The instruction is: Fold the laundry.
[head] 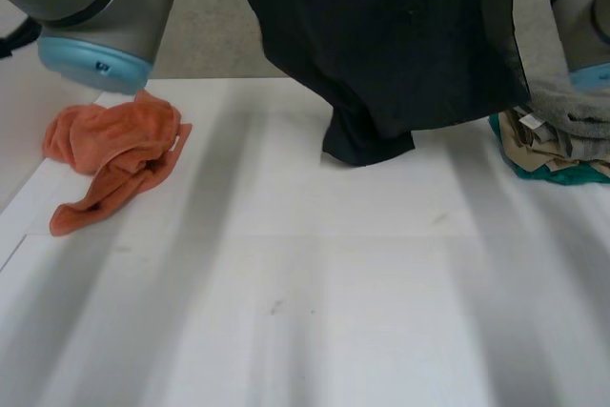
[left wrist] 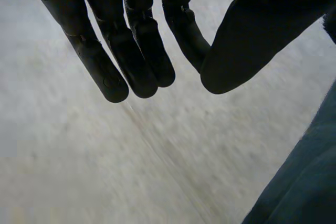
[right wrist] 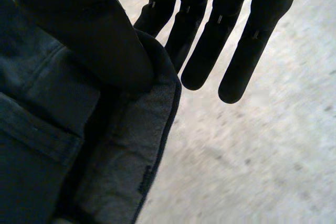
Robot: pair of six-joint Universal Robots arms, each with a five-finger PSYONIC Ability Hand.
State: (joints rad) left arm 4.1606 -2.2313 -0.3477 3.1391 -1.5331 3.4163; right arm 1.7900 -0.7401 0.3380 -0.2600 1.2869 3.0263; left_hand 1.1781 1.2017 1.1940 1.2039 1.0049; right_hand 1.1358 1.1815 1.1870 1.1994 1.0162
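A black garment (head: 400, 45) hangs in the air between my two arms, and its lowest tip touches the white table (head: 305, 312) at the far middle. In the left wrist view my left hand (left wrist: 136, 51) has straight fingers with the thumb closed against them. Dark cloth shows at the base of the fingers, and the black garment (left wrist: 299, 182) hangs beside the hand. In the right wrist view my right hand (right wrist: 210, 40) pinches the hem of the black garment (right wrist: 42, 129) between its thumb and straight fingers.
A crumpled orange cloth (head: 114, 154) lies at the table's far left. A pile of grey, beige and teal clothes (head: 558, 145) sits at the far right. My left arm (head: 95, 7) and right arm (head: 581, 7) hang over the far corners.
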